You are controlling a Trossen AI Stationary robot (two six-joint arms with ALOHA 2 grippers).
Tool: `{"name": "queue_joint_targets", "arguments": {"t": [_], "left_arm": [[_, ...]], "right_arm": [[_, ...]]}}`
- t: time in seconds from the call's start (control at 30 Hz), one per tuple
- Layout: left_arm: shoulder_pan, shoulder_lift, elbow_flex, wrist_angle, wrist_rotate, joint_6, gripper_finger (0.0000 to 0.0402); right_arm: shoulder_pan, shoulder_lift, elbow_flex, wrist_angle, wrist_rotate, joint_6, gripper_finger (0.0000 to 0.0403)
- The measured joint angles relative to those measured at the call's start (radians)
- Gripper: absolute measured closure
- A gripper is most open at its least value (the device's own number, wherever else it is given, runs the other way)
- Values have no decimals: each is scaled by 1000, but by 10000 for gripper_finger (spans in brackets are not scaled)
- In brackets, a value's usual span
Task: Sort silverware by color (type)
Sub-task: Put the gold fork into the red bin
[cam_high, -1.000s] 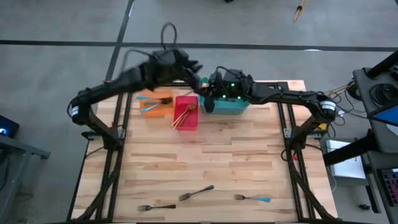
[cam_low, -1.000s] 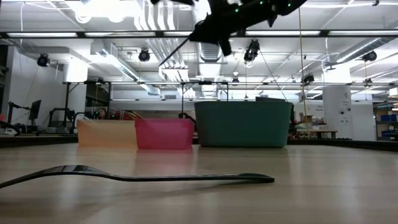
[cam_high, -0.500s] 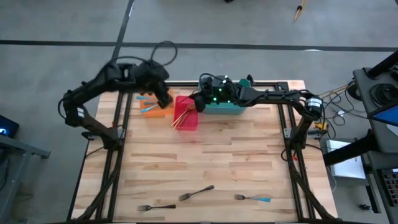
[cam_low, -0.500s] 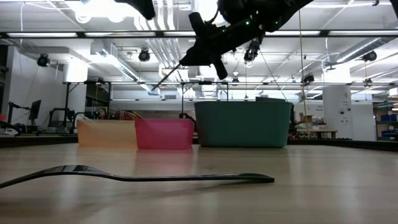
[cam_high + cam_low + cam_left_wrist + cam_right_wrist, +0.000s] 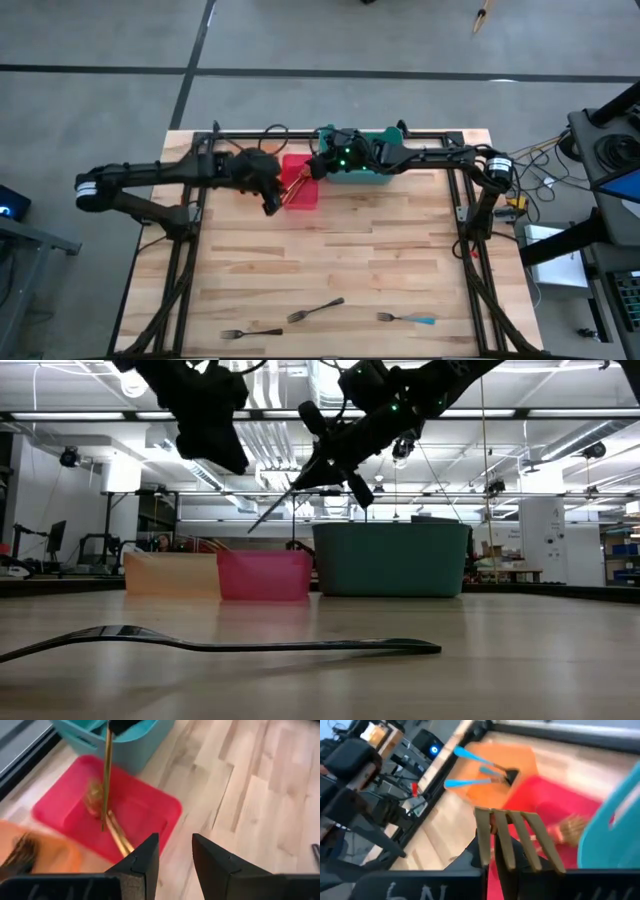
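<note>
One gold fork (image 5: 512, 841) pinched in the right gripper (image 5: 318, 168), held above the red bin (image 5: 301, 184) with other gold forks already inside. Blue-handled forks (image 5: 472, 769) lying in the orange bin (image 5: 510, 755). Three forks (image 5: 316, 310) left on the table (image 5: 360, 250); left gripper (image 5: 172, 857) empty, fingers narrowly parted, beside the red bin.

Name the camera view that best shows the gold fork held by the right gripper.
The right wrist view: the slim gold fork fills it, tines plain, clamped in the right gripper. The low view shows it as a thin slanted sliver; the left wrist view shows its stem over the red plastic bin; the high view barely shows it.
</note>
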Motion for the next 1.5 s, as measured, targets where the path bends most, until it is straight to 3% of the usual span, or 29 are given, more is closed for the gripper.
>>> {"name": "queue_joint_targets", "arguments": {"t": [0.27,0.5,0.67,0.87,1.33,1.5], "left_arm": [[1,-34,-197,309,6,14,304],[1,-21,-251,474,-61,68,304],[2,-27,-186,479,-120,152,304],[3,-22,-146,413,-298,219,304],[8,126,-189,551,-300,244,309],[8,119,-124,419,-282,141,375]], "right_arm": [[6,-1,14,-25,-24,120,392],[16,-3,47,-27,-25,162,392],[19,-3,55,-31,-26,191,392],[18,-3,55,-32,-26,207,392],[27,-4,55,-35,-15,204,392],[28,-5,55,-32,-15,209,390]]}}
